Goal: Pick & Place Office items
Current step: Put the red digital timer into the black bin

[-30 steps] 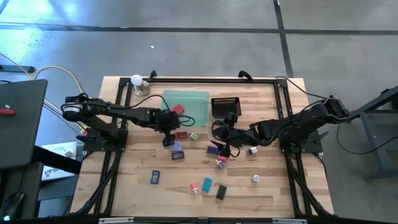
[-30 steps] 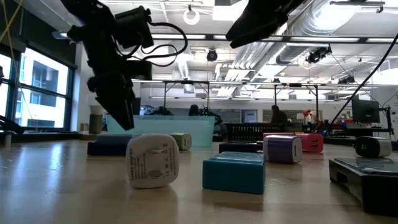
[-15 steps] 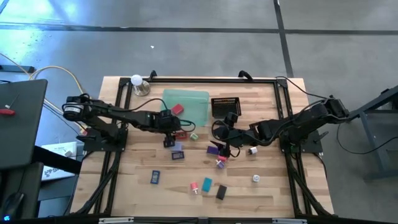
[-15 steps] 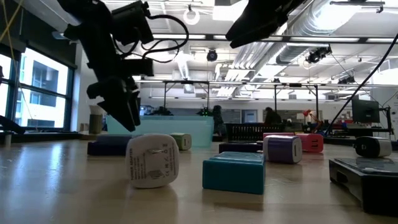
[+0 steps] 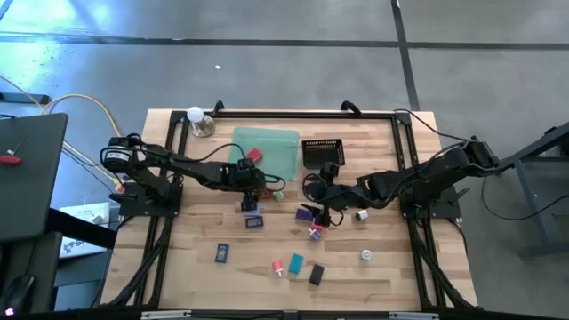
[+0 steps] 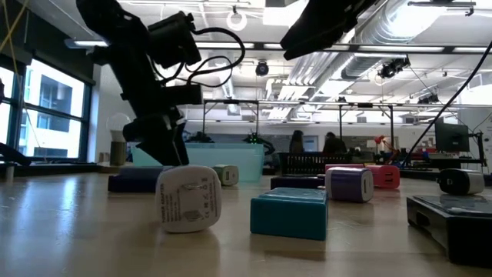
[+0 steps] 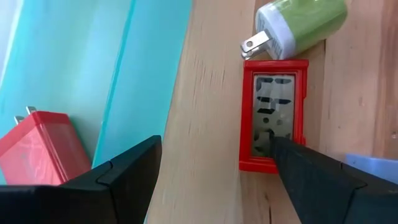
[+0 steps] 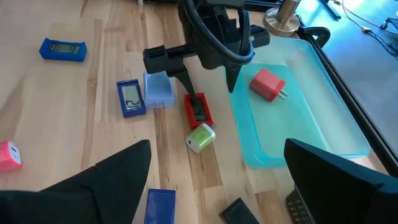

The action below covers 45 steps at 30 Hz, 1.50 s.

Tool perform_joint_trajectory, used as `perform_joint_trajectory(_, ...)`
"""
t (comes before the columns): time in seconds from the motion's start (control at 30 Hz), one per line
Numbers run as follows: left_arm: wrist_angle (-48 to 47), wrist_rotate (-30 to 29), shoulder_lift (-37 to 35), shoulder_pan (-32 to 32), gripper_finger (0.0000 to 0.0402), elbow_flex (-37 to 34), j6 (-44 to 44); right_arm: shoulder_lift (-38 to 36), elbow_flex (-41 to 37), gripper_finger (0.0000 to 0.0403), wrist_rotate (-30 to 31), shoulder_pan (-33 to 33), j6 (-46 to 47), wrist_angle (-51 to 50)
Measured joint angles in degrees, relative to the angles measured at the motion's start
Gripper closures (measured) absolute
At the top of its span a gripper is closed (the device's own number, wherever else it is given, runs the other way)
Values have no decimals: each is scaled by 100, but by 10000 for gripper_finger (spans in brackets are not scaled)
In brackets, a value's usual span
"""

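Several small office items lay scattered on the pale, grained wooden table (image 5: 191, 244): boxy plastic chargers, flat rectangular display units and little blocks. One red rectangular unit (image 7: 272, 122) with a grey screen lay flat just beside the translucent teal tray (image 8: 314, 109). A rounded green plug adapter (image 7: 303, 23), its metal prongs pointing sideways, sat at the red unit's end. Inside the smooth-walled tray lay a red charger block (image 8: 268, 84) with two prongs. The left gripper (image 8: 198, 70) hovered over the red unit with its dark, angular fingers (image 7: 112, 180) spread wide, holding nothing; the unit lay under the tip of one finger. The right gripper (image 5: 327, 210) waited near the table's middle, fingers also wide and empty, beside a black mesh basket (image 5: 322, 152).
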Motion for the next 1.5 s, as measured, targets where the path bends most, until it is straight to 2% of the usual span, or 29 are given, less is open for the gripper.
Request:
perform_joint_trajectory(0.43, 266, -119, 7, -232, 97, -10, 9, 0, 0, 45, -14, 0, 0, 2)
perform_joint_trajectory(0.67, 346, -518, -71, -431, 97, 16, 43, 0, 0, 45, -14, 0, 0, 2)
perform_joint_trajectory(0.93, 425, -408, -215, -562, 97, 23, -339, 0, 0, 45, -14, 0, 0, 2)
perform_joint_trajectory(1.07, 501, -175, -123, -554, 97, 23, -345, 0, 0, 45, -14, 0, 0, 2)
perform_joint_trajectory(1.5, 783, -147, 120, -538, 97, 26, -327, 0, -1, 45, -14, -2, -8, 11)
